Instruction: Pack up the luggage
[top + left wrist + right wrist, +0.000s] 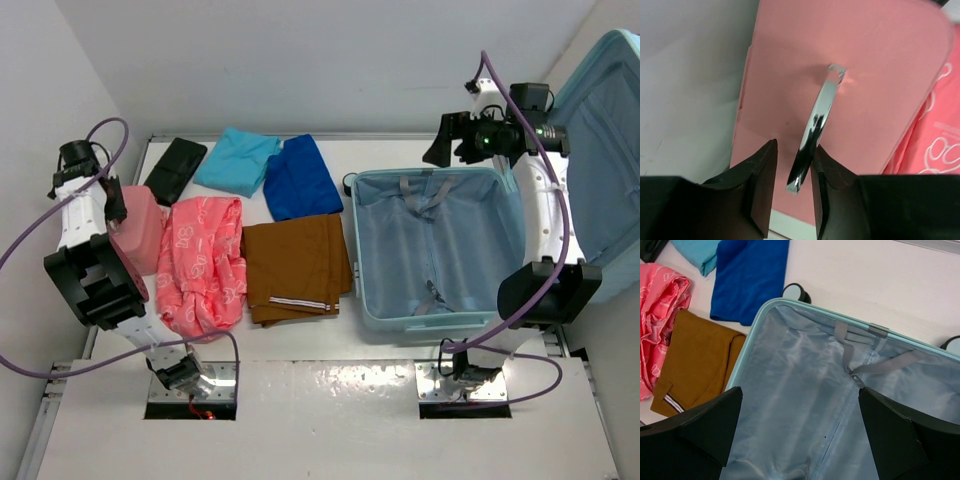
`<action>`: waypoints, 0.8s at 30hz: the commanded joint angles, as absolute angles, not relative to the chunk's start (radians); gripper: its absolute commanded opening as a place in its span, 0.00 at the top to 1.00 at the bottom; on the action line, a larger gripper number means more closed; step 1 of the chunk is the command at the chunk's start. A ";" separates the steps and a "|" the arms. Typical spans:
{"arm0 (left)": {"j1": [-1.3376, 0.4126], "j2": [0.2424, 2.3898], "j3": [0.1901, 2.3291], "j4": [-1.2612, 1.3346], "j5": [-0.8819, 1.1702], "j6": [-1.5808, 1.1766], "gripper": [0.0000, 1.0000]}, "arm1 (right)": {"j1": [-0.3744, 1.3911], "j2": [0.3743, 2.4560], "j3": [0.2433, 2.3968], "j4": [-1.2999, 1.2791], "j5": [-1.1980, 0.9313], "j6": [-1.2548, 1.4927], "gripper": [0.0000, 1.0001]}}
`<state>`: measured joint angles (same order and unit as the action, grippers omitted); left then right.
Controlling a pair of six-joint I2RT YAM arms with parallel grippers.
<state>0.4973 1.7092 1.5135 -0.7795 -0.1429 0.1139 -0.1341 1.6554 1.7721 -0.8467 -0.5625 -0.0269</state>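
The luggage (362, 250) lies open at the right of the table, its blue-grey lining and straps bare, its lid (600, 120) standing up against the right wall. In the right wrist view its aqua rim (747, 340) runs under my right gripper (800, 390), which hangs wide open above the back of the luggage (445, 140). My left gripper (795, 146) is down at the small pink case (865, 75) at the far left (135, 228). Its jaws straddle the case's chrome handle (817, 120). The right finger touches the handle and a gap shows at the left finger.
Between the case and the luggage lie a pink patterned cloth (205, 262), a brown garment (295, 265), a dark blue garment (300, 178), an aqua garment (237, 160) and a black item (176, 168). A wall runs close along the left of the case.
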 commanded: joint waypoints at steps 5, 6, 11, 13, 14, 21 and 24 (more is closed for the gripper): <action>0.532 1.661 1.494 -0.802 -0.051 0.137 0.77 | -0.123 1.618 1.792 -0.808 -0.583 -0.051 0.02; 0.532 1.670 1.494 -0.802 -0.040 0.146 0.82 | -0.121 1.615 1.792 -0.802 -0.584 -0.055 0.03; 0.532 1.681 1.532 -0.802 0.141 0.184 1.00 | -0.115 1.588 1.729 -0.766 -0.607 -0.063 0.07; 0.532 1.657 1.543 -0.802 0.234 0.204 1.00 | -0.112 1.577 1.714 -0.756 -0.623 -0.074 0.08; 0.532 1.645 1.555 -0.802 0.268 0.222 1.00 | -0.112 1.572 1.710 -0.752 -0.626 -0.074 0.08; 0.485 1.568 1.771 -0.824 0.455 0.322 1.00 | -0.110 1.488 1.618 -0.643 -0.715 -0.173 0.08; 0.476 1.568 1.952 -0.879 0.602 0.373 1.00 | -0.121 1.441 1.559 -0.570 -0.830 -0.228 0.15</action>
<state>0.4900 1.6798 1.7798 -0.9272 0.3721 0.3061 -0.1207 1.5139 1.5951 -0.6971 -0.6979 -0.1452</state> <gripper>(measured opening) 0.164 0.870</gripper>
